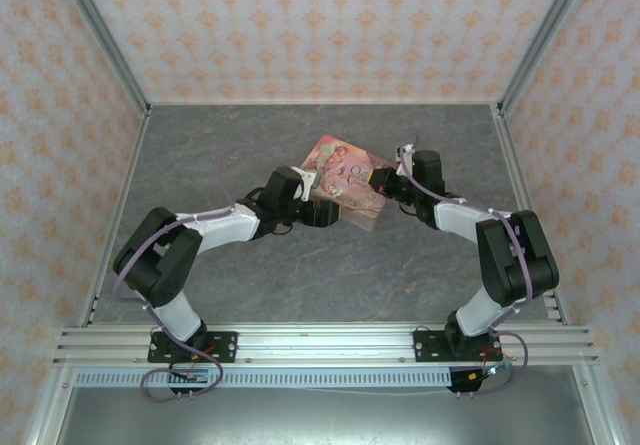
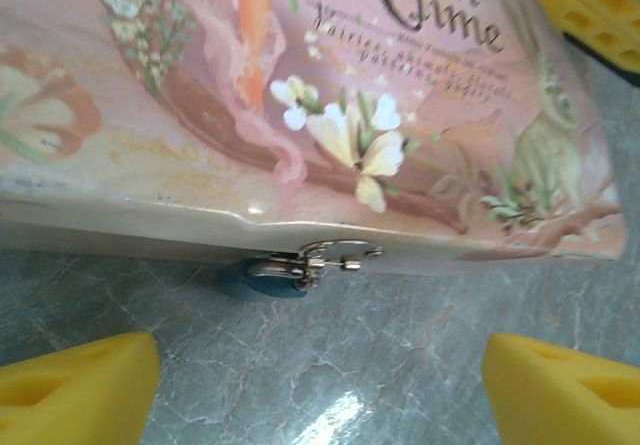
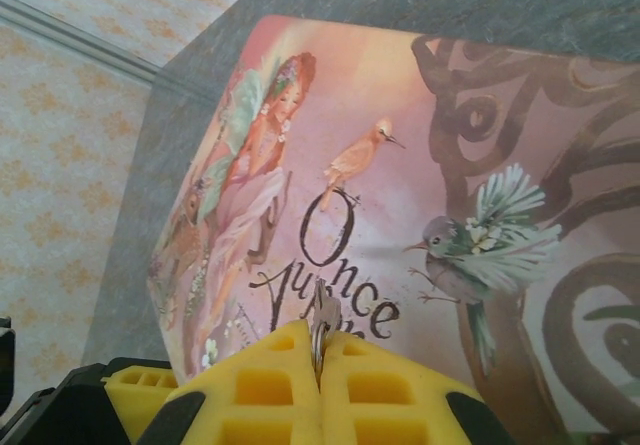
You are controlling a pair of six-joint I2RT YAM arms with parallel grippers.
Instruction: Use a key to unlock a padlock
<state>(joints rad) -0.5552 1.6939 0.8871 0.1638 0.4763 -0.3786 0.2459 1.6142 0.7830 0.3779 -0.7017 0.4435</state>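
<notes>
The small rounded teal padlock [image 2: 262, 283] sits at six o'clock under the glossy pink illustrated box [image 2: 300, 85], by its pale metal clasp [image 2: 322, 257], on the grey marbled table [image 2: 400, 365], with the left gripper [image 2: 320, 390] spreading its yellow wedge-shaped pads wide at five and seven o'clock of the lock, while the right gripper [image 3: 320, 350] has its gridded yellow pads pressed together on a thin silvery key [image 3: 323, 313].

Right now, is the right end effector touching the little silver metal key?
Touching. The right wrist view shows the little silver metal key pinched inside the shut right end effector.
</notes>
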